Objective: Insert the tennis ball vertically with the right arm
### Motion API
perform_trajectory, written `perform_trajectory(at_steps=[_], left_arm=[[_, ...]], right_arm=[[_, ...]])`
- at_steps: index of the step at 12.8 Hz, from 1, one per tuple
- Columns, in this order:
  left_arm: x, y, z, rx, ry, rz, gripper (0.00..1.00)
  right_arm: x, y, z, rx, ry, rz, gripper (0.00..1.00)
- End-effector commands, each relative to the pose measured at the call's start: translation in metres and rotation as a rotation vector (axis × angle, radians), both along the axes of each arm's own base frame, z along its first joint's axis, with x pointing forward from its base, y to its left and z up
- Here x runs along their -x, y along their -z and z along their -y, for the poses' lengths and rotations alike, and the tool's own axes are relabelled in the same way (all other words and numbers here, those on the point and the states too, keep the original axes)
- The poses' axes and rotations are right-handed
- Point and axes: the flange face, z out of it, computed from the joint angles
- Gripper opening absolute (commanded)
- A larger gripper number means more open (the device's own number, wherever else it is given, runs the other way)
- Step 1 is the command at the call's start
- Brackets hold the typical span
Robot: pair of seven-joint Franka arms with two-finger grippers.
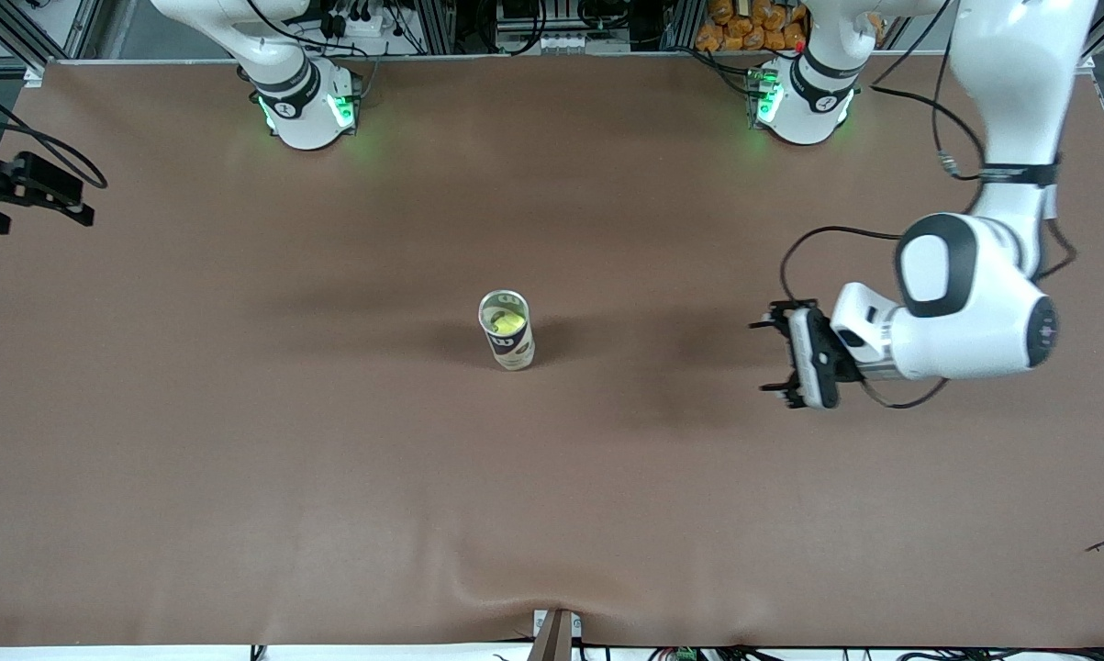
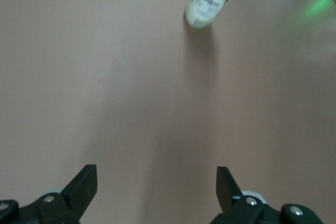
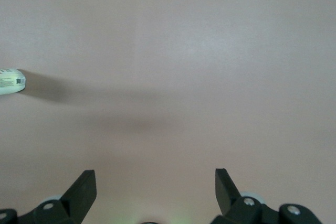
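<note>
At the middle of the brown table (image 1: pixel 239 441) we see an upright tube-shaped can (image 1: pixel 507 330), open at the top, with a yellow-green tennis ball (image 1: pixel 504 321) already sitting inside it near the mouth. No other ball lies loose on the table.

The right gripper (image 1: pixel 19 197) hangs over the table's edge at the right arm's end, well apart from the can; its arm is mostly out of the front view. Its wrist view shows both black fingers (image 3: pixel 84 187) spread wide with nothing between them, and only a sliver of the can at the frame's margin.

The left gripper (image 1: pixel 776 356) hangs over the table toward the left arm's end, its open side turned toward the can, jaws also wide and empty. This arm appears to be moving away.

We judge the insertion to be done, with the ball seated in the can and both grippers clear. If anything remains, it calls only for the left arm to keep away from the can without knocking it.
</note>
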Motion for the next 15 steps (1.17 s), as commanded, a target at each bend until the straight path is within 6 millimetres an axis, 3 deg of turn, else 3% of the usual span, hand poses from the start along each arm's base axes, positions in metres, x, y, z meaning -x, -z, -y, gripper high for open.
perform_trajectory(at_steps=[1,5,9,13,15], left_arm=[[0.001,-0.053,-0.01,-0.173,-0.124,-0.098,1.0],[0.013,-0.134,-0.021,-0.414,-0.431,-0.165,1.0],[0.049,-0.2,-0.024,-0.503,-0.76,-0.247,1.0],[0.075,-0.239,-0.022,-0.618,-1.111,-0.273,1.0],[0.086,-0.254,-0.023,-0.637,-1.186,-0.264,1.0]], right_arm=[[0.008,-0.003,0.002,0.022,0.099,-0.017,1.0],[0.006,-0.002,-0.011,-0.023,0.198,-0.02,1.0],[0.005,0.002,-0.011,-0.037,0.152,-0.022,1.0],[0.002,0.001,-0.012,-0.024,0.109,-0.005,1.0],[0.002,0.001,-0.01,-0.018,0.109,-0.005,1.0]])
